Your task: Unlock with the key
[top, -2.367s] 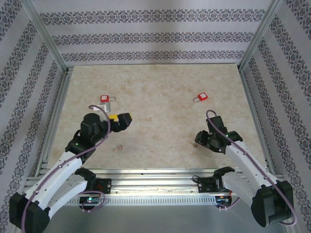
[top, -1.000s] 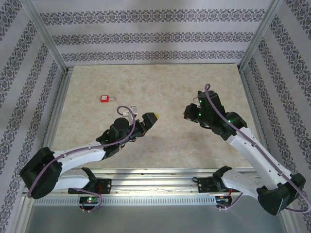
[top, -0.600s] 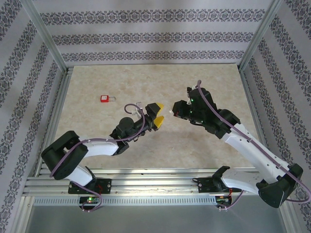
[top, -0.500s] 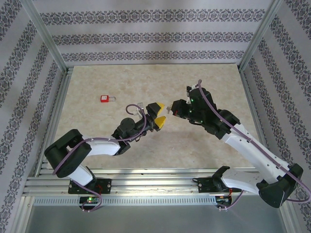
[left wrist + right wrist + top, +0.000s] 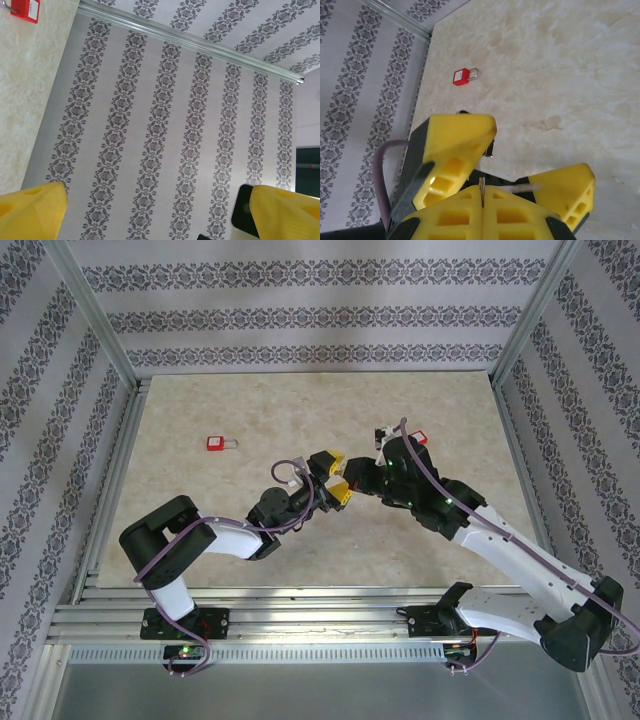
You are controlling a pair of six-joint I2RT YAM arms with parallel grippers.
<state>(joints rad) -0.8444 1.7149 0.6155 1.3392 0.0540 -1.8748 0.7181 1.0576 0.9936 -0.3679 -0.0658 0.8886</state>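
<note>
Right gripper, mid-table: yellow jaws pressed together on a thin metal key, its tip projecting. Left gripper is just left of it, yellow jaws apart. A small red padlock with steel shackle lies flat on the beige marbled table, far left, well apart from both grippers.
</note>
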